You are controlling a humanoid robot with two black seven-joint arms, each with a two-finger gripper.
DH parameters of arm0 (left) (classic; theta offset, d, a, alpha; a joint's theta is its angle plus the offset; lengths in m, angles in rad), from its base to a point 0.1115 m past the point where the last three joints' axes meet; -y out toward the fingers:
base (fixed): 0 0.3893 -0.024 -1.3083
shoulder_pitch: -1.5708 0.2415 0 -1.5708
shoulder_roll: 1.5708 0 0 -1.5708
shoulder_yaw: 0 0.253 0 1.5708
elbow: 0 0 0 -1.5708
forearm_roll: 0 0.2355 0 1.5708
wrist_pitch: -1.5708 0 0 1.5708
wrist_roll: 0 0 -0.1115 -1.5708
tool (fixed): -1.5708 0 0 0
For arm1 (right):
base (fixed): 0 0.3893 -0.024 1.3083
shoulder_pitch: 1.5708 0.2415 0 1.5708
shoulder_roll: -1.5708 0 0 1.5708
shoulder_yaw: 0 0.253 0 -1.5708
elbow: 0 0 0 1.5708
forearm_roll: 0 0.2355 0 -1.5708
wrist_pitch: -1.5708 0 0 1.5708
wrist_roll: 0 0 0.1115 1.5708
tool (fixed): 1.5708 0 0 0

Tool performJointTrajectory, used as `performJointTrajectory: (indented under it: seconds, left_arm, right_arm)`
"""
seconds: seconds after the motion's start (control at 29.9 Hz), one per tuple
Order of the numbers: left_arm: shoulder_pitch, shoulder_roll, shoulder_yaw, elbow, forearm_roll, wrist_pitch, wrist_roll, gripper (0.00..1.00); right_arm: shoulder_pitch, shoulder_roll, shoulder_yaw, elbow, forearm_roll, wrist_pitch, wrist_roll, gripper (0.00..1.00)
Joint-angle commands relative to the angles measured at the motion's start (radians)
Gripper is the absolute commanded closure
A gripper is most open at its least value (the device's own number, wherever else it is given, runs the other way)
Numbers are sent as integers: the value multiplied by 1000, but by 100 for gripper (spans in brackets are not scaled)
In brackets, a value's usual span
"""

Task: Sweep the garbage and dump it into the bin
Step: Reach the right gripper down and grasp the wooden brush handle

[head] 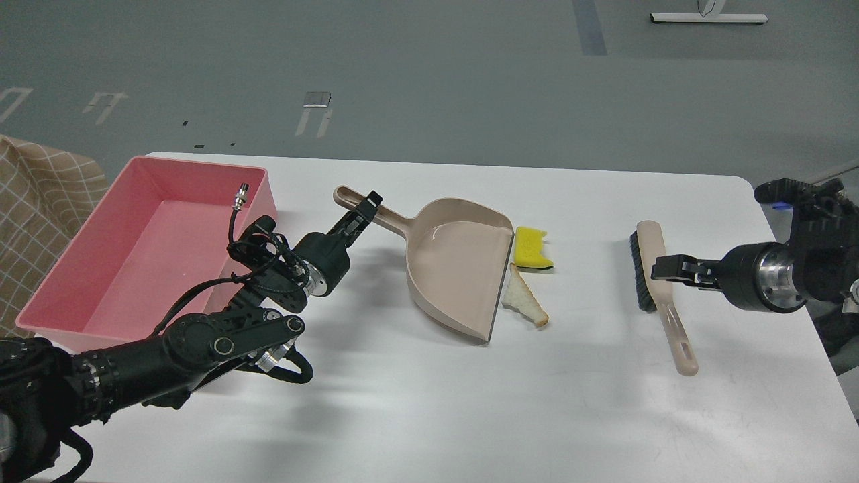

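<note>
The garbage lies mid-table: a yellow sponge chunk (532, 246) and a triangular white bread slice (524, 298), both just right of the open mouth of the beige dustpan (456, 265). The pink bin (149, 245) stands at the table's left. My left gripper (364, 206) is at the dustpan's handle, its dark fingers overlapping it; I cannot tell if they are closed on it. My right gripper (661, 267) is at the beige handle of a black-bristled brush (654, 282), which lies right of the garbage. Its fingers cannot be told apart.
The white table (429, 409) has its front edge near me and a rounded right corner. A checked cloth (40, 201) hangs left of the bin. My left arm's cables (238, 228) reach over the bin's right wall. Grey floor lies beyond.
</note>
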Motion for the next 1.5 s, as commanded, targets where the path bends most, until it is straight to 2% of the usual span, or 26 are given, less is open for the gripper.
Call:
performJointTrajectory:
  seconds: [0.0,0.5,1.34,1.47]
  left_arm:
    - [-2,-3,-2,2,0,0,1,100]
    - [-4,-8,-3,5,0,0,1,100]
    - [-2,-11,-3,5,0,0,1,100]
    - [-2,-9,-3,5,0,0,0,100]
  right_arm:
    - [-15,-12,-3,0,0,0,0,25]
    - [-46,1,-5,-6,-6,0,0,32]
    - [-60,38,-8,14,-3,0,0,33]
    - [-61,41,-8,14,-3,0,0,36]
